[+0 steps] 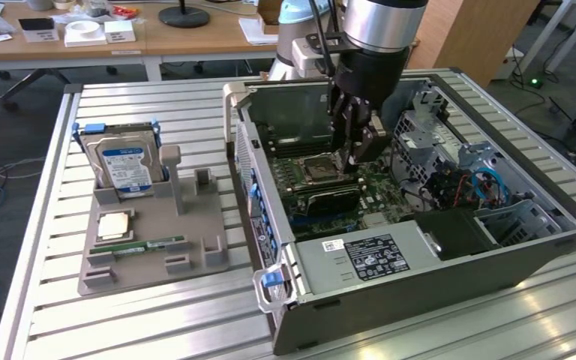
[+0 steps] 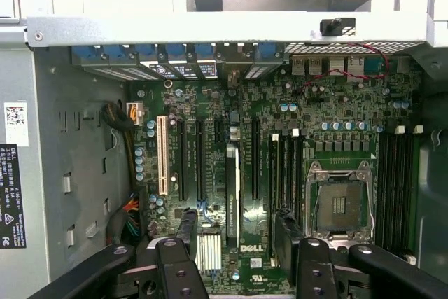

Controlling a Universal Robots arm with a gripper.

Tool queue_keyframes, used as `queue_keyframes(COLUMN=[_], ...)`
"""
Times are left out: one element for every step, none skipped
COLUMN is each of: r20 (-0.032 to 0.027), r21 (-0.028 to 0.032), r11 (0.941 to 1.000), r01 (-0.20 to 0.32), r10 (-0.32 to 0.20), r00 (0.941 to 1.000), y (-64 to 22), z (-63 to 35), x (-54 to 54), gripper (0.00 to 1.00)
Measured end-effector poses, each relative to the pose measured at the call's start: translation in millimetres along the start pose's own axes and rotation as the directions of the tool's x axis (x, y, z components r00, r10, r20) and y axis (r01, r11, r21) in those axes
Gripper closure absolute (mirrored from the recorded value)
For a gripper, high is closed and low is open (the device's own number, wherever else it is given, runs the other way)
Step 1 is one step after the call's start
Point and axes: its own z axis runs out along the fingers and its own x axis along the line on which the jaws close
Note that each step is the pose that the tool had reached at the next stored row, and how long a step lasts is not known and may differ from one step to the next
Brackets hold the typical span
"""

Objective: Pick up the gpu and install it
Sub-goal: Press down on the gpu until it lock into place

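The gpu is a thin black card standing edge-up in a slot of the motherboard, inside the open computer case. In the exterior view the gpu sits upright below the empty CPU socket. My gripper hangs well above the board, at about the height of the case's rim. In the wrist view my gripper is open, and its two black fingers stand on either side of the card's near end without touching it.
On the exterior view's left, a grey holder tray carries a silver hard drive with a blue label, a CPU chip and a green RAM stick. The power supply and drive cages crowd the case.
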Motion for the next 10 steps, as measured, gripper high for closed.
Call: queue_keyframes(r20=[0.0000, 0.0000, 0.0000, 0.0000, 0.0000, 0.0000, 0.0000, 0.0000, 0.0000, 0.0000], r21=[0.0000, 0.0000, 0.0000, 0.0000, 0.0000, 0.0000, 0.0000, 0.0000, 0.0000, 0.0000], r11=[1.0000, 1.0000, 1.0000, 1.0000, 1.0000, 1.0000, 1.0000, 1.0000, 1.0000, 1.0000], r01=[0.000, 0.000, 0.000, 0.000, 0.000, 0.000, 0.000, 0.000, 0.000, 0.000], r10=[0.000, 0.000, 0.000, 0.000, 0.000, 0.000, 0.000, 0.000, 0.000, 0.000], r00=[1.0000, 1.0000, 1.0000, 1.0000, 1.0000, 1.0000, 1.0000, 1.0000, 1.0000, 1.0000], y=[0.0, 0.0, 0.0, 0.0, 0.0, 0.0, 0.0, 0.0, 0.0, 0.0], z=[0.0, 0.0, 0.0, 0.0, 0.0, 0.0, 0.0, 0.0, 0.0, 0.0], x=[0.0, 0.0, 0.0, 0.0, 0.0, 0.0, 0.0, 0.0, 0.0, 0.0], gripper=[0.44, 0.44, 0.44, 0.44, 0.45, 0.51, 0.51, 0.57, 0.63, 0.63])
